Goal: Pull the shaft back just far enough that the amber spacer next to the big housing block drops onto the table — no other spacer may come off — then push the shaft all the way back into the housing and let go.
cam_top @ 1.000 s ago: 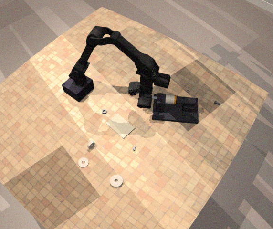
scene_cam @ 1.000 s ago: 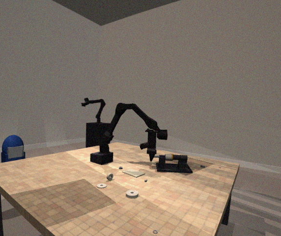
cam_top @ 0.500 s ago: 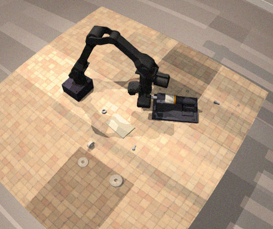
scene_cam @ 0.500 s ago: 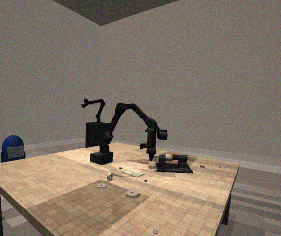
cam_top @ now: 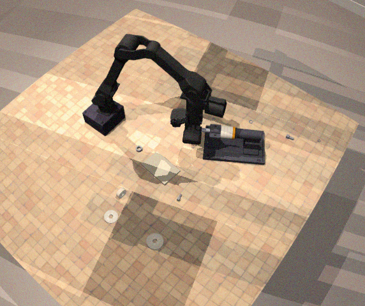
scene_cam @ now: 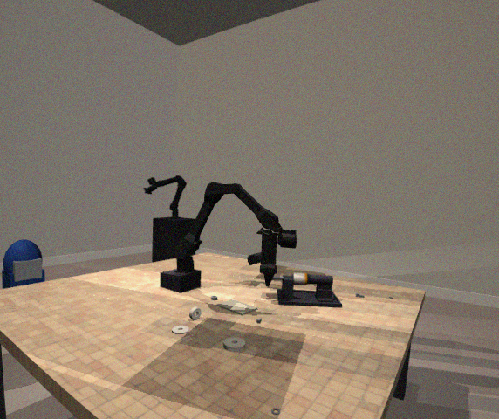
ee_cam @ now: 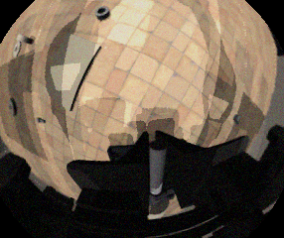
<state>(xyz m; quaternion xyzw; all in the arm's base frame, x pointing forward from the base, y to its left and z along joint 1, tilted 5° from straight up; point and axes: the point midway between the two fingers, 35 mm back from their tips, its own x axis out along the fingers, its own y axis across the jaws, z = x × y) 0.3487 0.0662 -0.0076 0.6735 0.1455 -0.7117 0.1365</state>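
My tool [cam_top: 193, 135] [scene_cam: 268, 283] [ee_cam: 150, 134] is nearly closed, gripping the shaft [cam_top: 205, 129] [scene_cam: 278, 278] [ee_cam: 157, 169]; the amber spacer [cam_top: 233, 132] [scene_cam: 305, 278] sits beside the housing block [cam_top: 250, 134] [scene_cam: 324, 278].

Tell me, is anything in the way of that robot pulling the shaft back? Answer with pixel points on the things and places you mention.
Nothing visible blocks it. The gripper [cam_top: 193, 141] [scene_cam: 268, 284] [ee_cam: 150, 134] is already closed on the shaft's end [cam_top: 205, 129] [scene_cam: 277, 278] [ee_cam: 157, 171], and no loose item shows directly behind it, on the side away from the housing block [cam_top: 249, 134] [scene_cam: 324, 279].
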